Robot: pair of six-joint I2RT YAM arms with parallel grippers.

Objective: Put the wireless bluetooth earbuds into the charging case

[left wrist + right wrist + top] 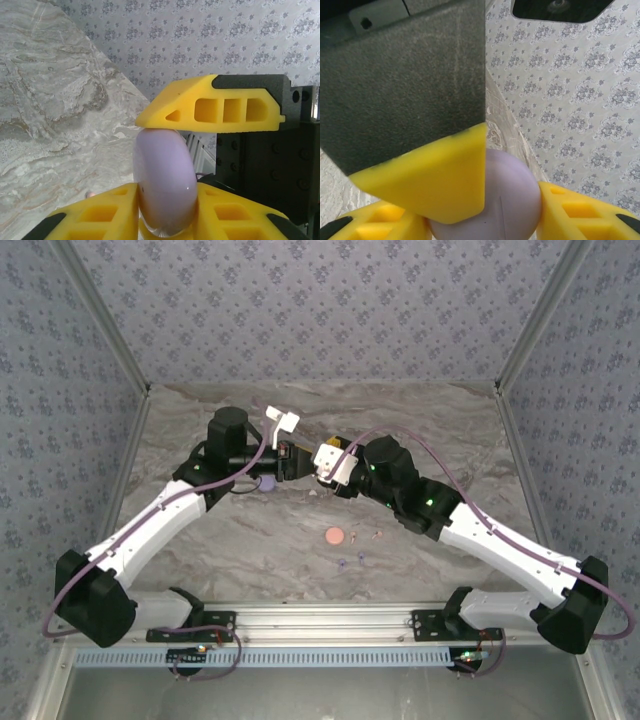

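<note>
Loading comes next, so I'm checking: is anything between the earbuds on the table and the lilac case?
No. The lilac charging case is off the table, clamped by the left gripper and right gripper, yellow fingers across it, and it looks shut. The earbuds lie below on the table.

Table top: grey-brown marbled surface [250, 560], spread below the left gripper [298, 462] and the right gripper [322, 462].
Walls: pale wallpaper [320, 310] with a small repeating floral motif, behind and to either side of both grippers.
Rail: silver metal bar [320, 620] along the table's near edge, well apart from both grippers.
Corner struts: slim metal posts [100, 315], slanting up where the walls meet.
</note>
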